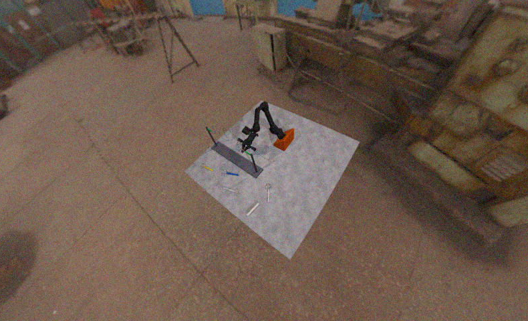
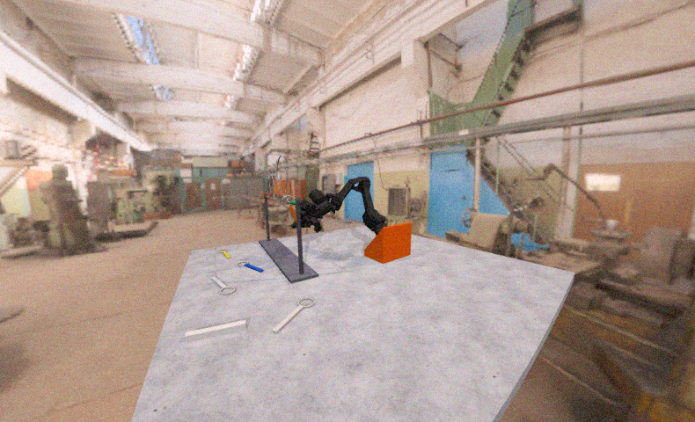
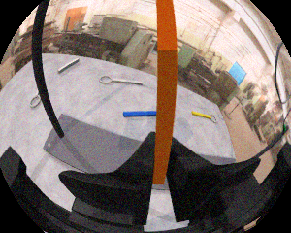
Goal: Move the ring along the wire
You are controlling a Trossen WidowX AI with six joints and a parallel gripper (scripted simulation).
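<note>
One end effector [image 3: 160, 178] clamps the unlabelled orange handle [image 3: 164, 78].

Inventory, counted from the dark base plate [image 2: 287, 259]:

- Base plate: one, on the table [image 2: 419, 334].
- Posts: two, one at each end of the plate, near post [image 2: 299, 237] and far post [image 2: 267, 216].
- Orange-handled ring: one, its handle [image 3: 164, 84] above the plate.
- Arm: one [image 2: 359, 196], on one orange block [image 2: 391, 241] beside the plate.
- Loose ring tools on the table by the plate: four, namely yellow-handled [image 2: 224, 254], blue-handled [image 2: 251, 266], and two pale ones [image 2: 223, 285] [image 2: 294, 313].
- Plain white bar: one [image 2: 215, 328], farthest from the plate.
</note>
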